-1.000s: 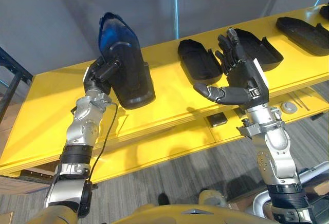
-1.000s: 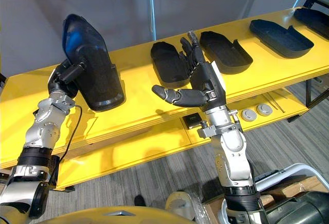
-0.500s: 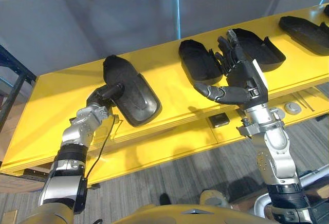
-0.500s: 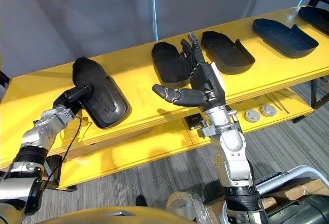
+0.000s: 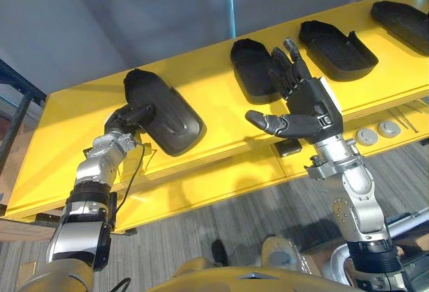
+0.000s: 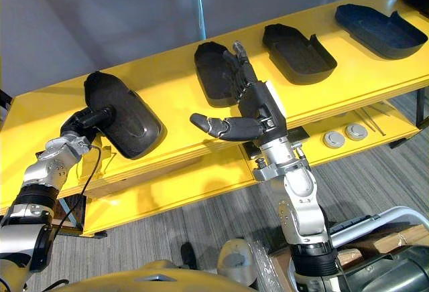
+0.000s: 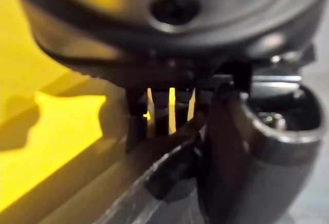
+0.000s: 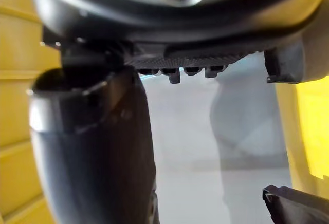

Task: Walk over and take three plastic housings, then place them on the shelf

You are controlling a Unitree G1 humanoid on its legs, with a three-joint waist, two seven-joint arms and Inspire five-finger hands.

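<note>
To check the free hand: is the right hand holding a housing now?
No, the right hand is open in front of the shelf, fingers straight, holding nothing.

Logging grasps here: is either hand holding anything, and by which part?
The left hand pinches the leftmost housing by its left side edge, on the yellow shelf; the right hand is open and empty.

Leftmost housing (image 5: 164, 108) is a long black plastic shell lying flat and slanted on the yellow shelf (image 5: 67, 128), with the left hand (image 5: 129, 118) gripping its near end. Further right, four more black ones sit in a row, hollow side up: second housing (image 5: 251, 71), third housing (image 5: 335, 41), fourth housing (image 5: 402, 16), fifth housing.
</note>
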